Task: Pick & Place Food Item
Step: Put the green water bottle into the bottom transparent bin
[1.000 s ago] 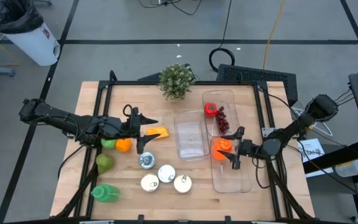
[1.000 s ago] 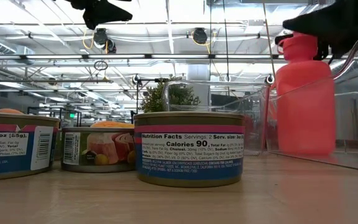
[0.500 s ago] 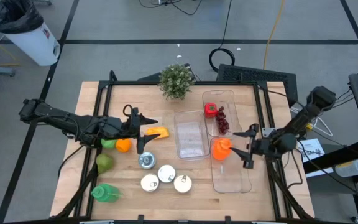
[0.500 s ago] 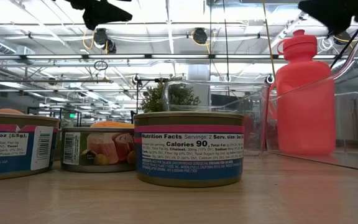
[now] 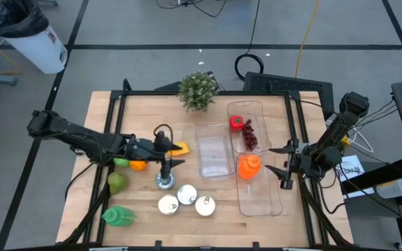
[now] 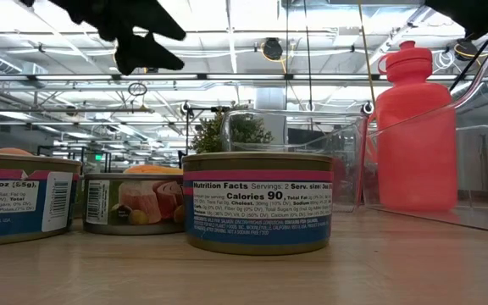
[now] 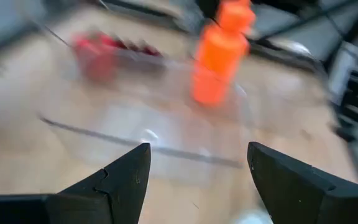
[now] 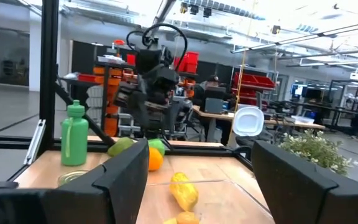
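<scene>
An orange bottle [image 5: 248, 166] stands upright on its base in the near right clear container [image 5: 260, 199]; it also shows in the low view [image 6: 413, 127]. My right gripper [image 5: 272, 160] hangs open just to the bottle's right and higher, with nothing between its fingers [image 8: 197, 146]. My left gripper [image 5: 172, 159] is open over the table's middle left, above a can [image 5: 164, 181], and points toward the containers [image 7: 197, 149]. An orange [image 5: 138, 164], a lime [image 5: 121, 161] and a yellow-orange food piece [image 5: 180, 148] lie beside the left arm.
An empty clear container [image 5: 213, 150] sits mid-table. The far right container [image 5: 246, 111] holds red food. Three more cans [image 5: 187, 199] stand near the front edge. A green pear [image 5: 117, 183] and a green bottle [image 5: 119, 216] are at front left. A plant [image 5: 199, 89] stands at the back.
My right gripper has drawn back from the orange bottle's cap toward the table's right edge and risen; the bottle stays upright in its container. My left gripper has sunk toward the can, moved slightly right, and rolled.
</scene>
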Available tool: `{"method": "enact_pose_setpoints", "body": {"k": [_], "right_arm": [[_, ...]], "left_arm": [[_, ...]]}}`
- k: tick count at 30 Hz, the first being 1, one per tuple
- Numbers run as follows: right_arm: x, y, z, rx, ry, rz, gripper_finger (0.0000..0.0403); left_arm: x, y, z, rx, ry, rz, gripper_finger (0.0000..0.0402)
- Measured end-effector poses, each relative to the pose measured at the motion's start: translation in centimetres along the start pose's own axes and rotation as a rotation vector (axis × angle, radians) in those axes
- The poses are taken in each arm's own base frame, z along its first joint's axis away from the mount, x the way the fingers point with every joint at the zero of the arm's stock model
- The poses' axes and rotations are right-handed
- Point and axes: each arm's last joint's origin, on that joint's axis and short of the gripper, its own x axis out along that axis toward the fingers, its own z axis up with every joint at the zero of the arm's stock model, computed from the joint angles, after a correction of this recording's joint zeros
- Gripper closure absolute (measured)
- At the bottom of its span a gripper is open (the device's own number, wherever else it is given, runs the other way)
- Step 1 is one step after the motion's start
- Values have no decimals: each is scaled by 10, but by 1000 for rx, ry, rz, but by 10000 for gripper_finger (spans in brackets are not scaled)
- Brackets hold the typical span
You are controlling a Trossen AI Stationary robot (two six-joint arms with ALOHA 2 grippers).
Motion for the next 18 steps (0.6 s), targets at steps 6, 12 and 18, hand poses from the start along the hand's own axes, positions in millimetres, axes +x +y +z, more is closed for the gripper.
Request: {"method": "enact_pose_setpoints", "body": {"k": [6,12,18], "right_arm": [[0,1,-1,-10,4,3,138],[0,1,-1,-18,7,6,142],[0,1,-2,4,8,7,143]], "left_arm": [[-18,-23,12,-90,334,2,124],[-57,-53,30,-258,664,110,124],[-85,-75,23,-572,900,232,124]]}}
